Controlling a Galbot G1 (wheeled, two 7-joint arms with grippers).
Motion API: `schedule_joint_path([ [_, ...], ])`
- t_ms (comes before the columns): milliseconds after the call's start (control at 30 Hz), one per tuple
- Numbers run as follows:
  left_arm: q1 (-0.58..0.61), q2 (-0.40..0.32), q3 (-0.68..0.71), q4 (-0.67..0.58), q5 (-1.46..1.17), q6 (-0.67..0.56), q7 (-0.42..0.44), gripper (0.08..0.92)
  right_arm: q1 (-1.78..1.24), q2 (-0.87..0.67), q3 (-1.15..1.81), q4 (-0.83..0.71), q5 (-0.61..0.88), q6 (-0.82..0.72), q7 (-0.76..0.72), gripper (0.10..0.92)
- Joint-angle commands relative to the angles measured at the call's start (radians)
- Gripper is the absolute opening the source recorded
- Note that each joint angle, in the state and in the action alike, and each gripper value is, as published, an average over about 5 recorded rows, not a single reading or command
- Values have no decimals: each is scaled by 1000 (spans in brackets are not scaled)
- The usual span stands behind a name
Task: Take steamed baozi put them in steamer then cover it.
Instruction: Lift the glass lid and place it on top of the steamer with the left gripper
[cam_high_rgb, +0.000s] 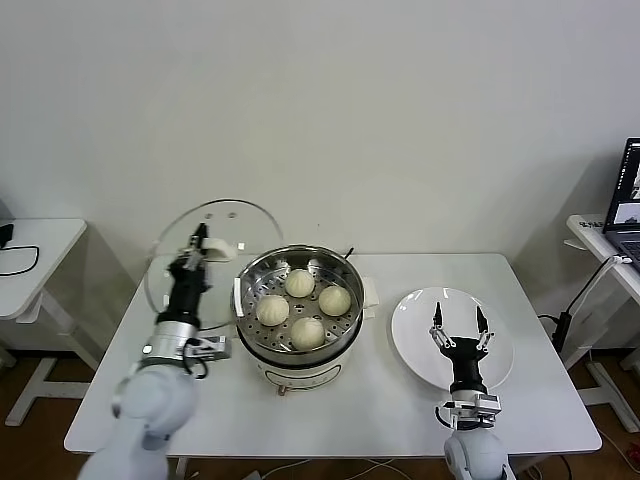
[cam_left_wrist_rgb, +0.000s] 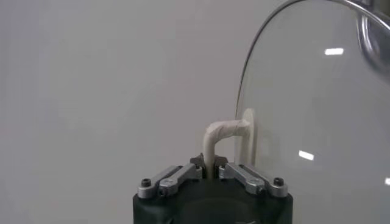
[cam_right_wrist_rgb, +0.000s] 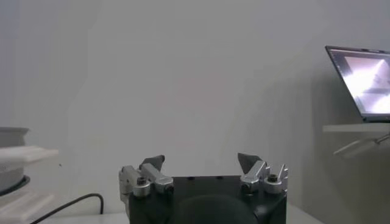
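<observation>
Four cream-white buns (cam_high_rgb: 303, 308), smooth, domed, clustered on perforated tray inside steamer (cam_high_rgb: 299, 353): wide shiny steel pot, white base, uncovered, bench centre.

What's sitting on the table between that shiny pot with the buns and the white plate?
Nothing much: in the head view only bare table separates the steamer from the plate, besides a small white tab on the steamer's side.

white table (cam_high_rgb: 400, 400), steamer (cam_high_rgb: 300, 345) ctr, plate (cam_high_rgb: 420, 350) R

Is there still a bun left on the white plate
No, the plate is bare; all four baozi sit in the steamer.
</observation>
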Motion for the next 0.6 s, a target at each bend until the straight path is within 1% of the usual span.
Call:
schedule_joint_path([
  [33,-81,-119,351,-55,189,224,191,194,7,11,10,-20,-3,2,0,823],
  [267,-89,-186,376,36,313,247,252,194,15,28,15,-34,-12,4,-1,823],
  [433,-96,-234,369,104,358,246,258,194,23,35,14,-44,-20,3,-1,823],
  [600,-107,-265,353,161,392,240,258,194,29,38,16,-48,-22,3,0,823],
])
